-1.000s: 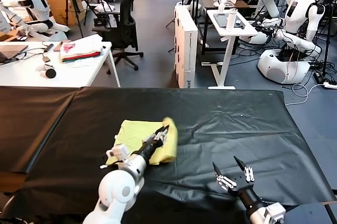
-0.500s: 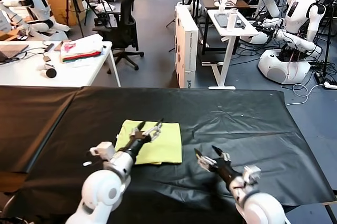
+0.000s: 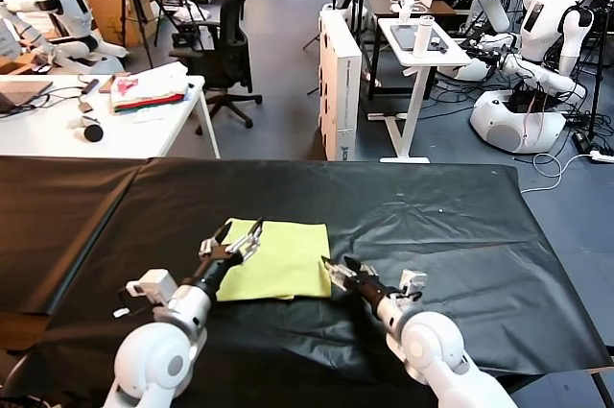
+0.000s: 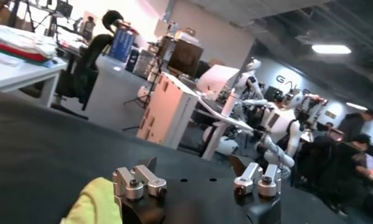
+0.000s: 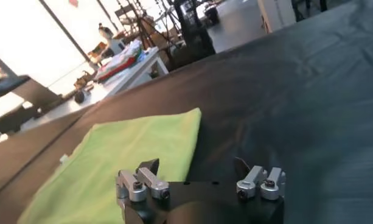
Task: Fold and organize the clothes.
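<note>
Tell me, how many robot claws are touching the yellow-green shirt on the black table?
0 that I can see. The left gripper hangs open over the T-shirt's left edge; the right gripper sits just off its right corner. Contact underneath may be hidden.

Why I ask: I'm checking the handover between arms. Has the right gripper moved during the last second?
Yes. The right gripper has travelled from the table's near edge up and leftward to the right edge of the folded T-shirt.

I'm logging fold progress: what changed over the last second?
The left end effector let go of the T-shirt, which now lies flat, and drew back to its left edge, open. The right end effector moved in to the shirt's right edge. The black table is unchanged.
</note>
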Robot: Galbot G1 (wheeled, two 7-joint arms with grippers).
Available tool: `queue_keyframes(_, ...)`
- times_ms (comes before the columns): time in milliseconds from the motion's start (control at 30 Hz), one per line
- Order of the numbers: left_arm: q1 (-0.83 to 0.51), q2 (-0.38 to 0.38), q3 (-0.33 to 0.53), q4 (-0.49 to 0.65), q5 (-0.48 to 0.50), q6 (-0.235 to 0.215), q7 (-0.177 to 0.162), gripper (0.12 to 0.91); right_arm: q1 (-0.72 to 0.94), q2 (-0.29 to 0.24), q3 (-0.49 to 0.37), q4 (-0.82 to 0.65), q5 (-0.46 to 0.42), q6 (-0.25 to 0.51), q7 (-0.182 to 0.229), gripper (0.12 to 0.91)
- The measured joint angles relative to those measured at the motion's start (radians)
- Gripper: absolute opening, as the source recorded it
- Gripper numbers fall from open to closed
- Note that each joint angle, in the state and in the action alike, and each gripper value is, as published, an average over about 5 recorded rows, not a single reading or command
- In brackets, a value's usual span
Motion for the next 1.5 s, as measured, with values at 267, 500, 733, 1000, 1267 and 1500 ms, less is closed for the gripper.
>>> queue_keyframes(267,0.016,0.001,-0.016,-0.003,0.002,-0.003,0.003,0.907,0.007,0.016,-0.013,-0.017,0.004,-0.004,-0.004,0.241)
queue_keyframes(500,0.027,-0.002,-0.021,-0.005,0.003,-0.005,0.003,0.907,-0.002,0.015,-0.004,-0.01,-0.001,-0.001,-0.005,0.139)
queue_keyframes(733,0.037,-0.004,-0.036,-0.003,0.005,-0.009,0.006,0.907,-0.039,-0.013,0.055,0.038,-0.031,-0.011,0.037,0.139)
queue_keyframes(1000,0.031,-0.004,-0.043,0.007,0.006,-0.013,0.006,0.907,-0.101,-0.066,0.144,0.107,-0.1,-0.045,0.072,0.139)
queue_keyframes(1267,0.044,0.009,-0.053,0.007,0.061,-0.042,0.024,0.907,-0.156,-0.097,0.204,0.146,-0.176,0.009,0.005,0.277)
queue_keyframes(1500,0.062,0.056,-0.06,0.004,0.142,-0.103,0.012,0.907,-0.25,-0.134,0.264,0.162,-0.419,0.262,-0.092,0.705)
